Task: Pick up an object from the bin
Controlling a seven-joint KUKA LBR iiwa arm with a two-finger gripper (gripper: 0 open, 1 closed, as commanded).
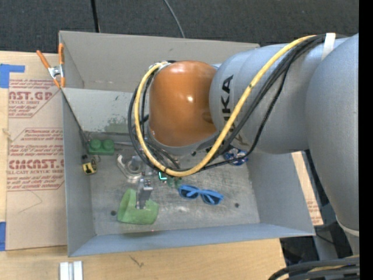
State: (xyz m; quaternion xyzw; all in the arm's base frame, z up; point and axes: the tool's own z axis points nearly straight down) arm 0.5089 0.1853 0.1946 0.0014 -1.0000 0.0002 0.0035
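Gripper (pixel 141 200) is down on a green soft lump (pixel 131 214) near the bin's (pixel 175 236) front-left corner, its tip touching the lump's top. You cannot tell whether it is open or closed. Blue sunglasses (pixel 201 195) lie nearby, toward the right wall.

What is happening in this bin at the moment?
A KUKA arm comes into the grey bin from the right. Its end effector is low over a pale green, soft-looking lump near the front left of the bin floor. Whether it grips the lump, I cannot tell. Blue sunglasses lie just to the right, and a green block sits by the left wall.
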